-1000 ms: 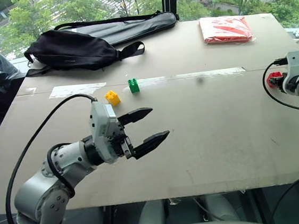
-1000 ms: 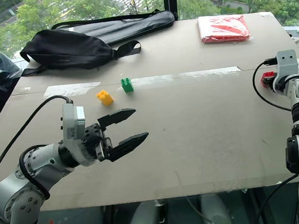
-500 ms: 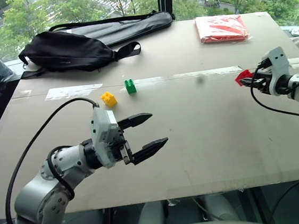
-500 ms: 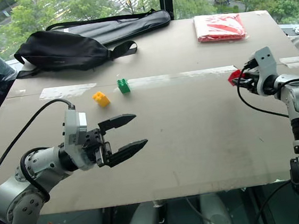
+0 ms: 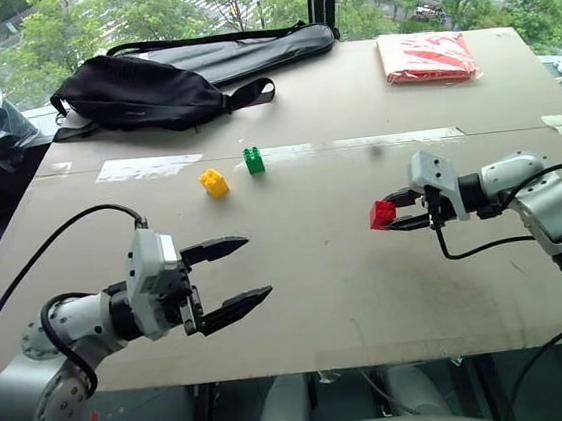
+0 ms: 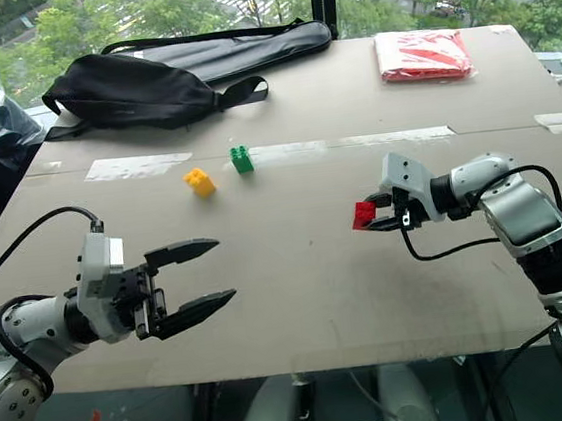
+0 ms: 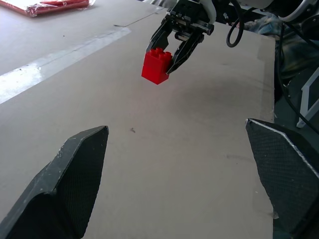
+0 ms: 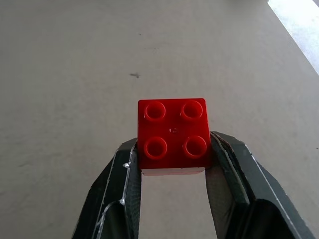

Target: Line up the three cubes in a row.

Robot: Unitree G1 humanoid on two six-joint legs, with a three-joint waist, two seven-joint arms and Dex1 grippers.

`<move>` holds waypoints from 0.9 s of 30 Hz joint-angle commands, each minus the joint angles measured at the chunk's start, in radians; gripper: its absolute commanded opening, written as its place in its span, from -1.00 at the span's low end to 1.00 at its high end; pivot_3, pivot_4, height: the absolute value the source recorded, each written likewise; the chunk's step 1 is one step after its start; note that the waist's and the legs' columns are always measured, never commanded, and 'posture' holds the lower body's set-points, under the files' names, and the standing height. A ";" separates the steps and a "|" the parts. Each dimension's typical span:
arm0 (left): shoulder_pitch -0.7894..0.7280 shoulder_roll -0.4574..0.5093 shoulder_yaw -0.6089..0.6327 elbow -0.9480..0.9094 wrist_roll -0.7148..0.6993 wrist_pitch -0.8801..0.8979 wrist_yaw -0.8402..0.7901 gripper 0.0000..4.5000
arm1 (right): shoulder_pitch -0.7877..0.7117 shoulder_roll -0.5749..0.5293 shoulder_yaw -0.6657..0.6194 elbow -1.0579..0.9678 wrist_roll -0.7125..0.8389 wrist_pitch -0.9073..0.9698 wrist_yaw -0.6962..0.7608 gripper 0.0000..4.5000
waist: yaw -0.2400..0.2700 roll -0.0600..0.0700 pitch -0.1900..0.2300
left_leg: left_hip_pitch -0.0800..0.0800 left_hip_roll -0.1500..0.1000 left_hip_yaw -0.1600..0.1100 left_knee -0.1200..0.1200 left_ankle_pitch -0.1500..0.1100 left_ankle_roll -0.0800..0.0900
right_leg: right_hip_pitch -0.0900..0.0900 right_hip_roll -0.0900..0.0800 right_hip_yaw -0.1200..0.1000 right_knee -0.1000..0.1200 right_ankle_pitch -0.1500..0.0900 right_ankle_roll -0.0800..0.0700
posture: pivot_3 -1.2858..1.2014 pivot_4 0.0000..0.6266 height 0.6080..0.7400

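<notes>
Right gripper [image 5: 394, 215], mid-frame, pinches my red studded plastic cube [image 5: 383, 214]; I'd lower it to the table about here, well short of the green studded cube [image 5: 254, 160] upper-left, and let go.

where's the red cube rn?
In the left eye view the red cube is clamped in the right gripper, held above the table right of centre, well to the right of and nearer the robot than the yellow cube and green cube.

Black bag [image 5: 138, 92], red packet [image 5: 426, 55], taped tabletop [image 5: 316, 257]
</notes>
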 commanded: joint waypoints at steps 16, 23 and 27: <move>0.024 0.001 0.030 -0.037 0.000 -0.024 0.011 1.00 | -0.033 0.064 0.025 0.095 -0.087 -0.139 0.057 -0.43 | -0.001 0.000 0.000 | 0.000 0.000 0.000 0.000 0.000 0.000 | 0.000 -0.001 0.000 0.000 0.000 0.000 | 0.03 -0.52 1.00; 0.007 0.004 0.025 -0.030 0.003 -0.021 0.016 1.00 | -0.053 0.093 0.044 0.144 -0.100 -0.124 0.098 0.02 | 0.000 0.000 0.000 | 0.000 0.000 0.000 0.000 0.000 0.000 | 0.000 0.000 0.000 0.000 0.000 0.000 | 0.03 -0.52 1.00; -0.009 0.006 0.016 -0.023 0.011 -0.015 0.027 1.00 | -0.049 0.103 0.018 0.141 -0.104 -0.158 0.070 0.84 | 0.000 0.000 0.000 | 0.000 0.000 0.000 0.000 0.000 0.000 | 0.000 0.000 0.000 0.000 0.000 0.000 | 0.03 -0.52 1.00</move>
